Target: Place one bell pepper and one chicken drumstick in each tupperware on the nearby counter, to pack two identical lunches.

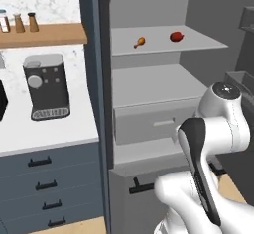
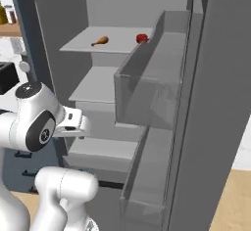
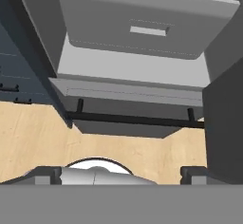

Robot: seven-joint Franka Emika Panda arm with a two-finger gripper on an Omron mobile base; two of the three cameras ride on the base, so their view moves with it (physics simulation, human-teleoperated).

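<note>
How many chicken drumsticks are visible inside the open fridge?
1: the chicken drumstick lies on the upper fridge shelf, left of the bell pepper. Others may be hidden.

A black coffee machine point(image 1: 46, 86) stood below a wooden shelf point(image 1: 43, 34) beside the open fridge point(image 1: 154, 79)

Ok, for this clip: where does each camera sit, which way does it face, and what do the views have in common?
Left base view: behind the arm to its left, facing the open fridge and the counter; the white arm rises at lower right.
Right base view: behind to the right, facing the fridge shelves and door bins; the arm rises at lower left.
Hand view: on the hand, looking down at the fridge drawer and wooden floor; the gripper is open.
Shared: both base views show the chicken drumstick and bell pepper on one shelf.
</note>
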